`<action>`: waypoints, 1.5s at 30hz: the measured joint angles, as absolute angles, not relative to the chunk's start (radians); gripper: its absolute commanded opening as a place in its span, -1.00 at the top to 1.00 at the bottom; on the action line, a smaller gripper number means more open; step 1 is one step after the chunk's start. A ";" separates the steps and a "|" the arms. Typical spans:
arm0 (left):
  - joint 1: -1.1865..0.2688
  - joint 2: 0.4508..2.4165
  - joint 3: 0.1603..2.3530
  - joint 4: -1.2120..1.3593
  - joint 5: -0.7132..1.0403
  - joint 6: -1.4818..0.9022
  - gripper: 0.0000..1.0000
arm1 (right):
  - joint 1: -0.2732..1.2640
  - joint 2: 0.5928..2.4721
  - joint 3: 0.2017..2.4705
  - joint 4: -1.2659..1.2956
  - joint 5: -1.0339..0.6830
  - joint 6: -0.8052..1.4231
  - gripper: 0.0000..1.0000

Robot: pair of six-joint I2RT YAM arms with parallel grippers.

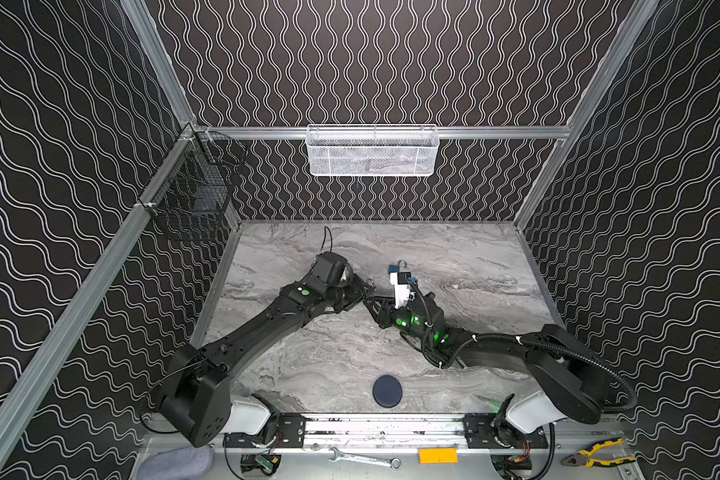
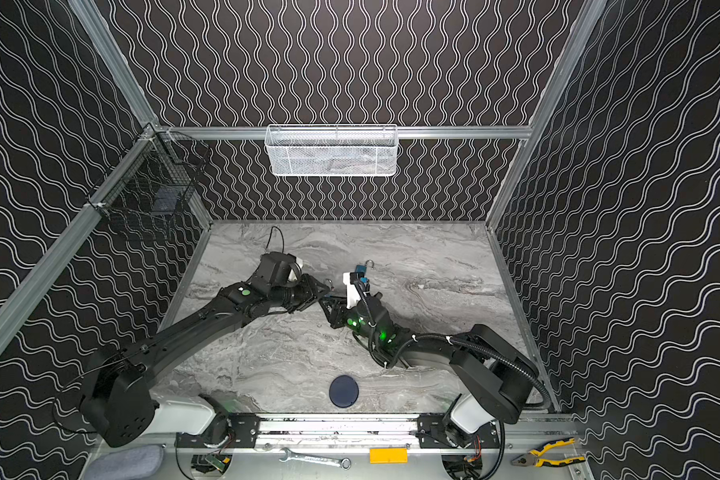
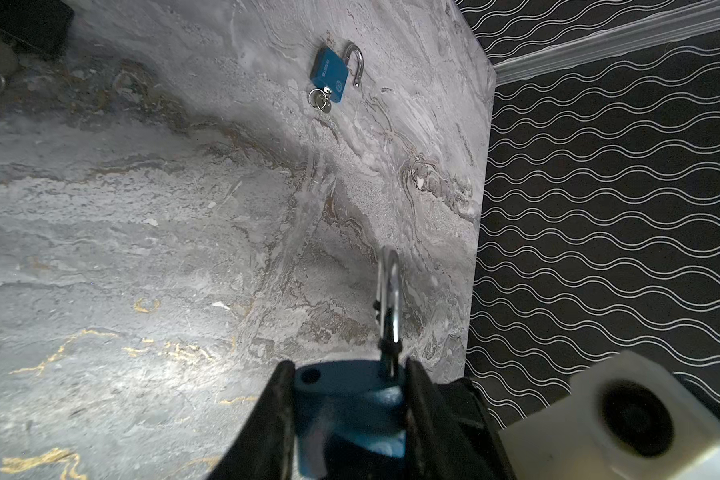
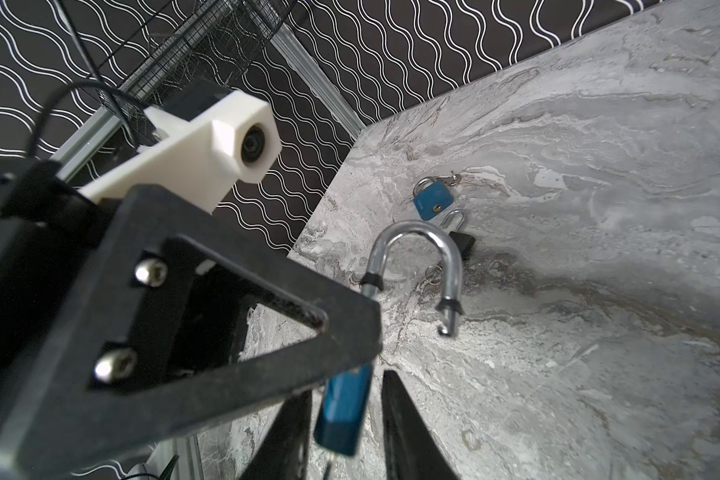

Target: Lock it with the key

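My left gripper point(image 3: 346, 374) is shut on the body of a blue padlock point(image 3: 350, 399), whose silver shackle point(image 4: 416, 257) stands swung open. It is held above the marble table point(image 1: 474, 291) at the middle. My right gripper point(image 4: 346, 386) faces it, open. Its fingers point(image 4: 404, 428) stand on either side of the lock's lower end point(image 4: 341, 411) with small gaps. Only a thin sliver point(image 4: 329, 463) shows under the lock, and I cannot tell if it is the key. In both top views the two grippers meet, with the held lock's shackle point(image 1: 371, 284) point(image 2: 329, 284) showing.
A second blue padlock point(image 3: 329, 75) point(image 1: 395, 268) lies open on the table with a ringed key point(image 3: 321, 99) in it. A black padlock point(image 4: 460, 241) lies near another blue one point(image 4: 433, 201). White mesh basket point(image 1: 371, 151), black wire basket point(image 1: 192, 191), dark disc point(image 1: 387, 390).
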State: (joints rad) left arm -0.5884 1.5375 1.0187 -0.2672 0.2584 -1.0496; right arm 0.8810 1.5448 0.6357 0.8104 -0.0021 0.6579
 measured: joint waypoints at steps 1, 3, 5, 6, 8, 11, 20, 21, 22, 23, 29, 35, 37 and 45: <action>-0.588 1.538 1.019 -0.266 0.258 -1.051 0.53 | 0.881 1.545 0.635 0.810 -0.002 0.658 0.39; -0.588 1.538 1.018 -0.263 0.258 -1.051 0.54 | 0.881 1.545 0.634 0.811 -0.002 0.658 0.42; -0.588 1.539 1.018 -0.263 0.258 -1.051 0.55 | 0.881 1.545 0.632 0.811 -0.002 0.658 0.51; -0.588 1.539 1.018 -0.263 0.258 -1.051 0.55 | 0.881 1.545 0.632 0.811 -0.006 0.658 0.52; -0.588 1.540 1.017 -0.262 0.258 -1.052 0.55 | 0.881 1.545 0.631 0.811 -0.009 0.658 0.55; -0.588 1.540 1.014 -0.258 0.258 -1.056 0.56 | 0.881 1.545 0.629 0.810 -0.008 0.660 0.65; -0.588 1.540 1.000 -0.238 0.250 -1.067 0.44 | 0.881 1.554 0.634 0.804 -0.002 0.665 0.96; -0.588 1.540 0.997 -0.234 0.250 -1.067 0.38 | 0.881 1.554 0.635 0.801 -0.002 0.664 0.96; -0.588 1.540 0.995 -0.233 0.250 -1.067 0.31 | 0.881 1.554 0.635 0.798 -0.002 0.661 0.99; -0.588 1.540 0.994 -0.233 0.251 -1.067 0.21 | 0.881 1.554 0.635 0.797 -0.002 0.661 1.00; -0.588 1.518 0.990 -0.232 0.252 -1.070 -0.34 | 0.879 1.537 0.632 0.792 -0.017 0.636 1.00; -0.586 1.499 1.000 -0.236 0.233 -1.056 -0.45 | 0.875 1.522 0.626 0.790 -0.033 0.631 1.00; -0.580 1.499 1.011 -0.241 0.216 -1.037 -0.47 | 0.868 1.514 0.627 0.782 -0.047 0.627 1.00; -0.530 1.514 1.019 -0.262 0.170 -0.963 -0.49 | 0.843 1.452 0.636 0.640 -0.125 0.591 1.00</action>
